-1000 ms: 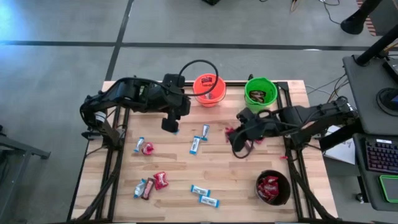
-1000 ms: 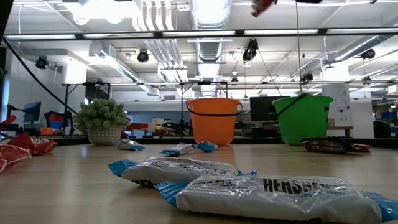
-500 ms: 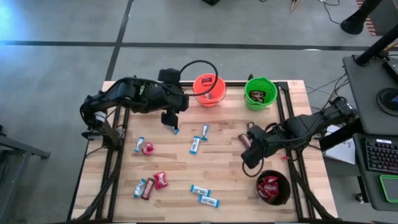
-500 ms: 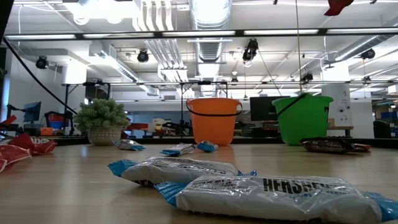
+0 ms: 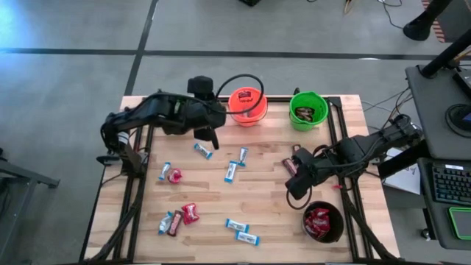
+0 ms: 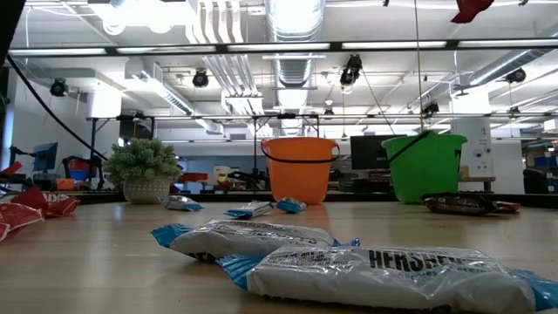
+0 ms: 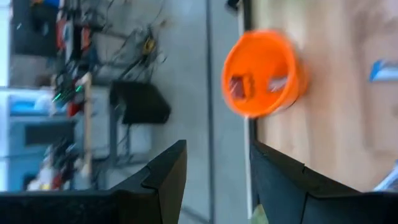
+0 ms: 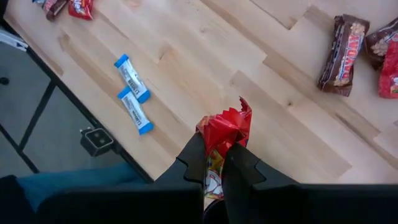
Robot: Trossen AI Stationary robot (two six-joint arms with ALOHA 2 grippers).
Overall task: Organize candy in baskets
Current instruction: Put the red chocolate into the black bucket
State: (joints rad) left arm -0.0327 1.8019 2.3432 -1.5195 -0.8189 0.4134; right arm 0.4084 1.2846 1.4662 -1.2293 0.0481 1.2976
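My right gripper [image 5: 293, 187] [image 8: 217, 168] hangs above the table's right half, just to the left of the black basket [image 5: 305, 219] on its far side. It is shut on a red crinkly packet [image 8: 225, 127], which also shows in the low view as a red scrap [image 6: 471, 9]. The black basket holds more red packets. My left gripper [image 5: 208, 135] [image 7: 217, 163] is open and holds nothing. It sits just left of the orange basket [image 5: 247, 105] [image 7: 261, 74]. A blue-and-white bar [image 5: 202, 150] lies flat on the wood just nearer than that gripper. The green basket [image 5: 307, 109] stands at the far edge. My right gripper pinches the red packet by one end [image 8: 214, 152] between its two fingers, which come from above, slanting down. The crumpled rest of the packet sticks out past the fingertips. The packet is lifted clear of the table.
More candy lies about the table: blue-and-white bars [image 5: 235, 168] [image 5: 243, 232] [image 6: 375, 270], red packets [image 5: 190, 213] [image 5: 174, 175], and a dark brown bar [image 5: 296, 158] [image 8: 341, 43] beside my right gripper. A potted plant [image 6: 146, 170] shows in the low view.
My right gripper has carried the red packet from the table's middle toward the near right, up to the black basket, then kept still. My left gripper has drawn away toward the far edge and the orange basket. The blue-and-white bar now lies uncovered where that gripper was.
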